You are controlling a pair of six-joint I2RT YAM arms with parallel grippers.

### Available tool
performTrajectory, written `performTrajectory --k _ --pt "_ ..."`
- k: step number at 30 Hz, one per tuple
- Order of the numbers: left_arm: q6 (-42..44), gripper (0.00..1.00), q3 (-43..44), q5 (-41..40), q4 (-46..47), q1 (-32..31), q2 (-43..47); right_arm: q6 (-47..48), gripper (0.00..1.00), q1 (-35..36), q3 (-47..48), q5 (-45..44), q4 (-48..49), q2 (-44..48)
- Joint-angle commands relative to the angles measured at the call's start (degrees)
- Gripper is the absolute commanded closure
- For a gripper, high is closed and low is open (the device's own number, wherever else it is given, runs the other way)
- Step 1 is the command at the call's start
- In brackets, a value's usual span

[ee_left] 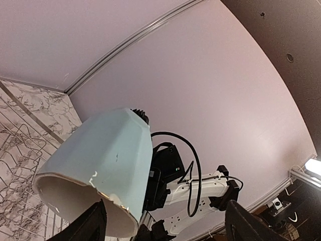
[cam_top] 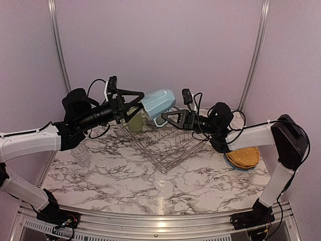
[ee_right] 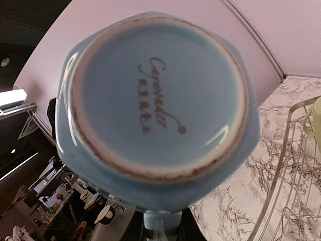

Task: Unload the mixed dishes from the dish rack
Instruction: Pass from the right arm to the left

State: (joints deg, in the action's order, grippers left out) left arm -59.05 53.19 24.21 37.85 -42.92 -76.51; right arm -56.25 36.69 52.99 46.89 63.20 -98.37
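We hold the light blue mug (cam_top: 159, 103) aloft mid-frame above the dish rack (cam_top: 165, 145), right hand (cam_top: 166, 118) clamped on its handle, left hand (cam_top: 140, 104) spread apart at its rim. Next, we judge, the left must close.

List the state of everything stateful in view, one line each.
light blue mug: aloft over rack, on its side
right claw: apparently shut on mug handle
left claw: open, at mug rim
dish rack: on table, nearly emptied
pale green cup: in rack
plates: stacked on table, right side
clear glass: on table, left side
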Motion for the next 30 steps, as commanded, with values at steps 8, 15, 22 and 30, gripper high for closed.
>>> performTrajectory --k 8,15,22,30 --pt "-2.7 0.41 0.4 -1.3 4.3 -0.2 -1.4 4.6 1.00 4.7 4.3 -2.2 0.6 0.4" --pt "-7.5 0.69 -2.8 -1.4 10.2 -0.2 -1.2 3.6 1.00 5.4 4.6 -2.0 1.8 -0.7" --pt "-9.7 0.98 -3.7 -1.3 11.7 -0.1 -1.6 3.3 1.00 5.9 4.6 -1.8 1.7 -1.1" --pt "-3.4 1.00 -0.4 -2.5 -2.4 0.1 0.9 4.9 0.48 5.6 3.0 -4.4 -2.0 -0.5"
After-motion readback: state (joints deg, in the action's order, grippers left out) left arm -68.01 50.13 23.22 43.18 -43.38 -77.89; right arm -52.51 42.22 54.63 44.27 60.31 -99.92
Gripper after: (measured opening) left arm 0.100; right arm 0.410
